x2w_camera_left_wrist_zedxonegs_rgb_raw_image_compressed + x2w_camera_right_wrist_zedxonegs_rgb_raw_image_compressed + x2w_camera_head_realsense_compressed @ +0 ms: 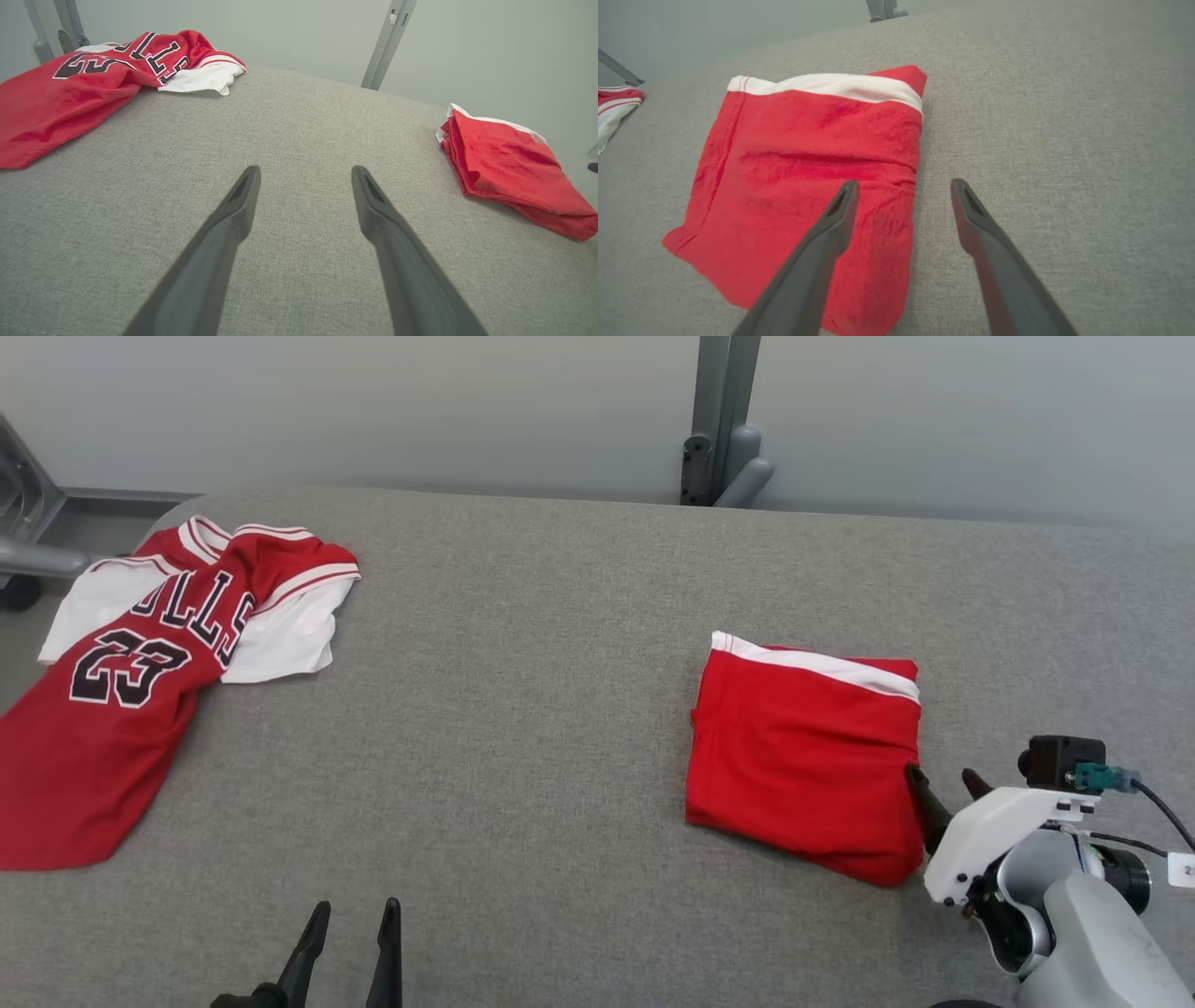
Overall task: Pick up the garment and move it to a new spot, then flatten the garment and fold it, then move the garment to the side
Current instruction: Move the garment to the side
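A folded red garment with a white band along its far edge lies flat on the right half of the grey table. My right gripper stands open at the garment's near right edge. In the right wrist view its left finger hangs over the red cloth and its right finger over bare table, with nothing held in the right gripper. My left gripper is open and empty at the table's near edge. In the left wrist view the left gripper points across bare fabric, with the garment off to its right.
A red and white jersey with a black 23 lies crumpled at the table's far left, partly hanging over the edge; it shows as the jersey in the left wrist view. A grey metal post rises behind the table and a metal frame stands at the left.
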You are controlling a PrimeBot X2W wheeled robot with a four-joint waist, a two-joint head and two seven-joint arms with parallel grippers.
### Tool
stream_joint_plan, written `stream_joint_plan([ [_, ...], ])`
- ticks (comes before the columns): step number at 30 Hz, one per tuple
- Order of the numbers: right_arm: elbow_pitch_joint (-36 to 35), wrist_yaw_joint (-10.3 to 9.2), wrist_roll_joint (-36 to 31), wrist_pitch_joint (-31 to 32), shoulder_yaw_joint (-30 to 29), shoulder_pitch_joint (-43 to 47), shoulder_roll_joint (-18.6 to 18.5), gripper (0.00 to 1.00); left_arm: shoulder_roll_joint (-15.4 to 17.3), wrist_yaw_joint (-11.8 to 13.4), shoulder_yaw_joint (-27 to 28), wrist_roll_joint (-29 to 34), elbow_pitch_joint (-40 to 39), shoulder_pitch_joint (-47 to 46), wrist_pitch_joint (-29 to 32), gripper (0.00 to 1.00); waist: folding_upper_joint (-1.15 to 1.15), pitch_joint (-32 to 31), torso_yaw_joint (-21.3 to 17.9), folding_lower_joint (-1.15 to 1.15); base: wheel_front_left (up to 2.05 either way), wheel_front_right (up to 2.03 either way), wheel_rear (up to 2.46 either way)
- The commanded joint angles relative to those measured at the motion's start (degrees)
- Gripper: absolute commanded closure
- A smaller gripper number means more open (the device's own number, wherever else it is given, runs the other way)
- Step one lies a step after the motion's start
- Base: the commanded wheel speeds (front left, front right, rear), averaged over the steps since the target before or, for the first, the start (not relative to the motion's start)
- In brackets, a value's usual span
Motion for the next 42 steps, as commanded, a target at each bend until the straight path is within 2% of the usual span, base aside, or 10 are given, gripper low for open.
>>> stream_joint_plan([
  [1,2.40,-0.05,1.44,2.23,-0.66,-2.16,0.29,0.00,0.54,-0.01,-0.23,-0.43,0.06,-1.19,-0.02,0.00,-0.01,1.51,1.26,0.00,0.00,0.00,0.00],
  [4,6.69,-0.05,3.18,5.07,-1.22,-4.40,1.26,0.00,0.53,-0.01,-0.36,-0.67,0.10,-1.90,-0.02,0.00,-0.01,2.37,2.13,0.00,0.00,0.00,0.00],
  [11,12.73,-0.05,5.20,5.65,-0.89,-8.10,2.26,0.00,0.77,-0.01,-0.41,-0.95,0.00,-2.76,-0.02,0.00,-0.01,3.36,2.68,0.00,0.00,0.00,0.00],
  [12,13.31,-0.05,5.85,5.71,-0.72,-8.58,2.38,0.92,0.75,-0.01,-0.26,-0.96,-0.07,-2.91,-0.02,0.00,-0.01,3.56,2.59,0.00,0.00,0.00,0.00],
  [13,13.75,-0.05,6.37,5.46,-0.46,-9.03,2.50,1.00,0.73,-0.01,-0.10,-0.93,-0.16,-3.08,-0.02,0.00,-0.01,3.74,2.40,0.00,0.00,0.00,0.00],
  [17,14.67,-0.04,7.72,4.99,1.61,-10.92,2.61,1.00,0.64,-0.01,0.08,-1.05,-0.71,-3.31,-0.02,0.00,-0.01,5.02,0.01,0.00,0.00,0.00,0.00],
  [21,15.48,-0.05,7.38,5.05,3.38,-14.07,1.41,1.00,0.95,-0.01,0.11,-1.30,-1.70,-4.23,-0.02,0.00,-0.01,7.44,-4.21,0.00,0.00,0.00,0.00],
  [29,17.59,-0.05,2.37,5.88,4.05,-23.33,-5.45,1.00,2.63,-0.01,-1.77,-2.30,-4.15,-9.63,-0.01,0.00,-0.01,15.04,-11.34,0.00,0.00,0.00,0.00],
  [35,20.63,-0.05,-5.68,7.27,2.41,-30.90,-13.33,1.00,3.83,-0.01,-3.07,-2.85,-5.26,-12.33,-0.01,0.00,-0.01,19.48,-12.36,0.00,0.00,0.00,0.00],
  [42,22.57,-0.05,-14.38,11.80,-0.86,-35.51,-21.85,1.00,4.87,-0.01,-2.84,-3.30,-5.63,-13.24,-0.02,0.00,-0.01,21.95,-9.83,0.00,0.00,0.00,0.00],
])
